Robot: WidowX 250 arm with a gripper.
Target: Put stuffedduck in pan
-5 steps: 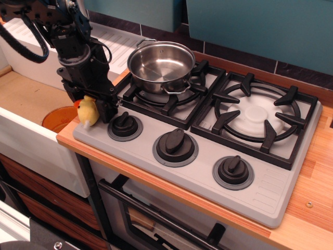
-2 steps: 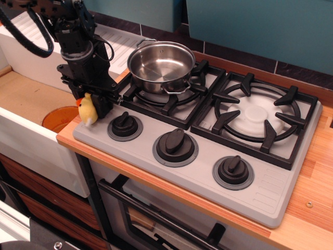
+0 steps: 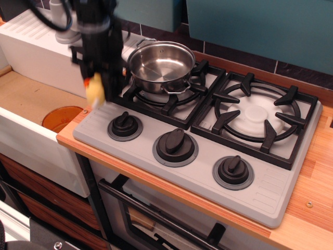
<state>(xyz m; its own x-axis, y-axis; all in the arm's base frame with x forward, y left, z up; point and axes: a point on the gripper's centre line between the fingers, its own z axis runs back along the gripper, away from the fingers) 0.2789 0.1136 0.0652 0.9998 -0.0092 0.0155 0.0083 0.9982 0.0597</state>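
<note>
- A grey two-burner stove top [image 3: 156, 172] fills the wooden counter [image 3: 307, 208], its front edge close to the counter's lip, three black knobs [image 3: 176, 145] in a row along the front.
- Left of the counter lies a pale sink basin [image 3: 31, 99] with an orange disc [image 3: 58, 117] showing at its bottom, just beyond the stove's left edge.
- The right burner grate [image 3: 257, 117] stands bare, well apart from the arm.
- The pan [image 3: 160, 65], a shiny steel pot with loop handles, sits on the left rear grate, its mouth open and nothing inside.
- The black robot arm [image 3: 96, 31], blurred, hangs over the stove's left rear corner, just beside the pan's left wall.
- The gripper [image 3: 98, 83] pinches the stuffedduck [image 3: 94, 92], which hangs in the air above the stove's left edge, clear of the surface and outside the pan's rim.
</note>
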